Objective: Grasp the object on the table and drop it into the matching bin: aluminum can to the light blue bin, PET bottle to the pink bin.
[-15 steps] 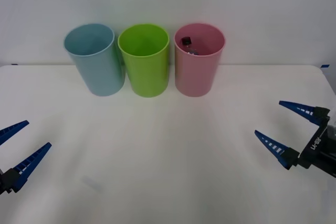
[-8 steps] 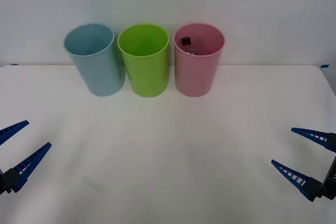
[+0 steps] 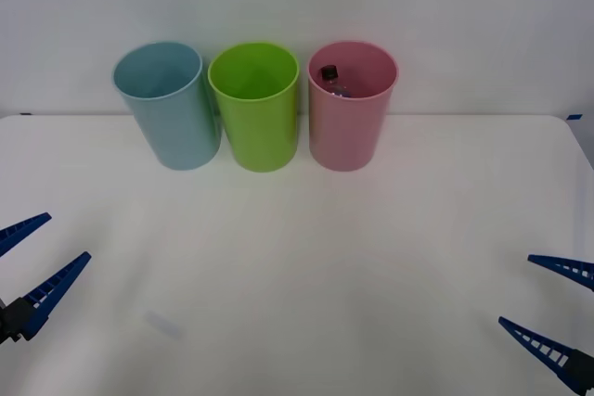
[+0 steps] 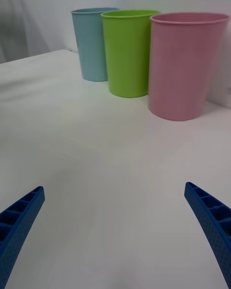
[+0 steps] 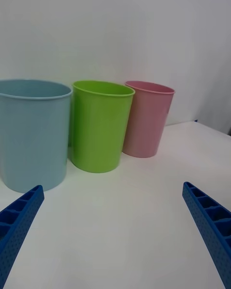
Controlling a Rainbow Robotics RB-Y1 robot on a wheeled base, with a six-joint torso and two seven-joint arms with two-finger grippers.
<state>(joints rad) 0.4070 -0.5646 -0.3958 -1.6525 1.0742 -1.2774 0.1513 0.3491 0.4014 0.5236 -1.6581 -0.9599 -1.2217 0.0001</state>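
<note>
The PET bottle (image 3: pixel 330 80) lies inside the pink bin (image 3: pixel 351 127), its black cap showing just under the rim. That bin stands at the back of the white table (image 3: pixel 297 257), rightmost of three, and also appears in the wrist views as pink bin (image 4: pixel 185 67) and pink bin (image 5: pixel 147 118). The light blue bin (image 3: pixel 169 108) is the leftmost one. My right gripper (image 3: pixel 548 308) is open and empty above the table's right front corner. Open and empty too, my left gripper (image 3: pixel 32 257) waits at the left front edge.
A lime green bin (image 3: pixel 255 108) stands between the blue and pink ones, almost touching both. A white wall rises right behind the bins. The table's right edge runs close to my right gripper.
My right gripper has drawn back toward the front right corner, still open. The left gripper, the bins and the bottle have stayed where they were.
</note>
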